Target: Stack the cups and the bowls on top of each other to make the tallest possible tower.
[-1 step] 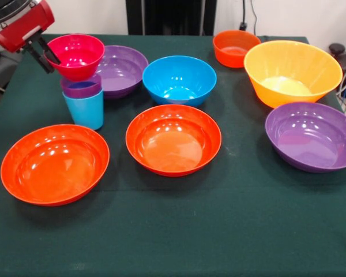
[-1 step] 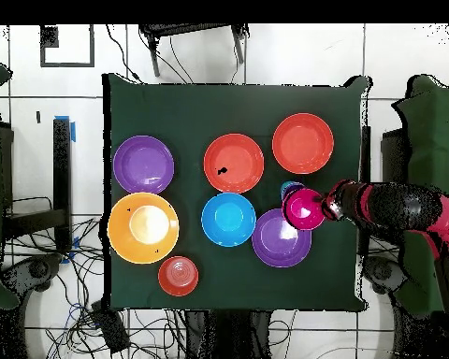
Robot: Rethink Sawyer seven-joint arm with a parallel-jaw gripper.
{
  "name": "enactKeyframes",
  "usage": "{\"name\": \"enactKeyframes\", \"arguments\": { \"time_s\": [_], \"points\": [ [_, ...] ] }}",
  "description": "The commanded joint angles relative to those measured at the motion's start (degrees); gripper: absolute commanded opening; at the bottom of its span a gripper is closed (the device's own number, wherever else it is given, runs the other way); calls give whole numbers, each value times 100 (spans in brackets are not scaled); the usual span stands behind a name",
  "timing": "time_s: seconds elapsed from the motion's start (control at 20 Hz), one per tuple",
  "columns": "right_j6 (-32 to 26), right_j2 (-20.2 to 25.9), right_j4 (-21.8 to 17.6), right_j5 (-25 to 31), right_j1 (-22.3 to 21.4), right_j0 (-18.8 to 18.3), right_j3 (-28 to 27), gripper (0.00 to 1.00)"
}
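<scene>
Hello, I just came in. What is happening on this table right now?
The robot's gripper holds the small pink bowl by its rim, just above the purple cup, which sits nested in the light blue cup. This small tower is only two cups so far. The other bowls lie separately on the green table: two orange-red bowls, two purple bowls, the blue bowl, the small orange bowl and the large yellow-orange bowl.
</scene>
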Motion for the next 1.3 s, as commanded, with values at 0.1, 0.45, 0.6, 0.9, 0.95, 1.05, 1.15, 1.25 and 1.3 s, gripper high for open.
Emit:
{"name": "enactKeyframes", "arguments": {
  "time_s": [0.1, 0.45, 0.6, 0.9, 0.95, 1.05, 1.15, 1.25, 1.3],
  "points": [
    [-861, -536, -380, -90, 384, 213, 176, 0],
    [-796, -384, -180, -77, 419, 252, 211, 0],
    [-755, -340, -127, -87, 452, 281, 197, 0],
    [-625, -284, -36, -145, 454, 300, 244, 0],
    [-602, -284, -22, -155, 454, 296, 254, 0],
    [-608, -285, -16, -172, 476, 272, 264, 0],
    [-650, -275, -9, -200, 529, 243, 247, 0],
    [-661, -265, 3, -214, 552, 232, 241, 0],
    [-678, -255, 4, -222, 554, 224, 241, 0]
  ]
}}
